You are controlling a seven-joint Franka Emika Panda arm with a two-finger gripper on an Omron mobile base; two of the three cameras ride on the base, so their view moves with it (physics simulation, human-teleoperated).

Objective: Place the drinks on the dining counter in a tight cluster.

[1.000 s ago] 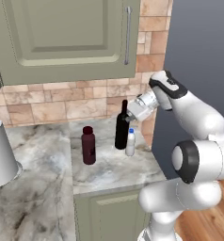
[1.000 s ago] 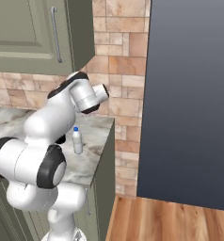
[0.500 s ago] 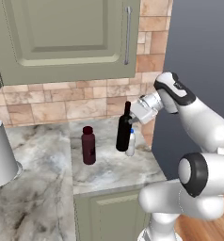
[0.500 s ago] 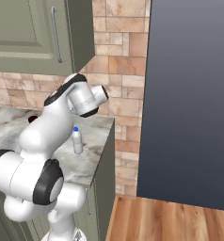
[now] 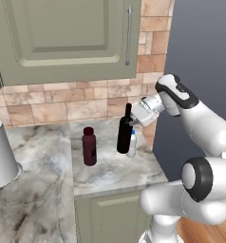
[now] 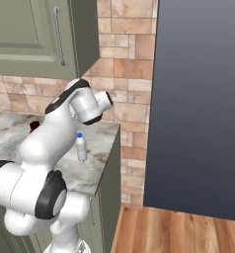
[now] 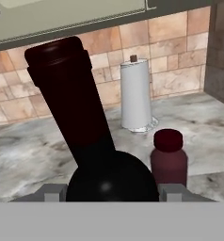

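The white arm reaches over the end of the grey-veined marble table [image 5: 110, 171] that runs along the brick wall, under the sage-green wall cupboards [image 5: 67, 38]. Its pincer [image 5: 134, 115] sits level with the upper part of the tall black wine bottle [image 5: 125, 130], and in the hand view the bottle's shoulder fills the gap between the two finger tips [image 7: 52, 192], one on either side. The tips hold the glass, and the jaws stand only as wide as the bottle. In that hand view the bottle's neck leans off to the upper left, while from the left base view it hangs upright just above the table.

Just beside the wine bottle, on the side nearer the table's end, stands the small whitish bottle with a blue cap [image 5: 132, 143], partly hidden behind it; from the right base view it shows upright near the table's corner [image 6: 81, 147]. The stout dark maroon bottle [image 5: 89, 146] stands apart from these two, further along the table, also upright. Only the whitish and maroon bottles are on this wall table; the wine bottle is held above it.

A white paper-towel roll on a stand [image 7: 135, 94] stands further along by the brick wall.
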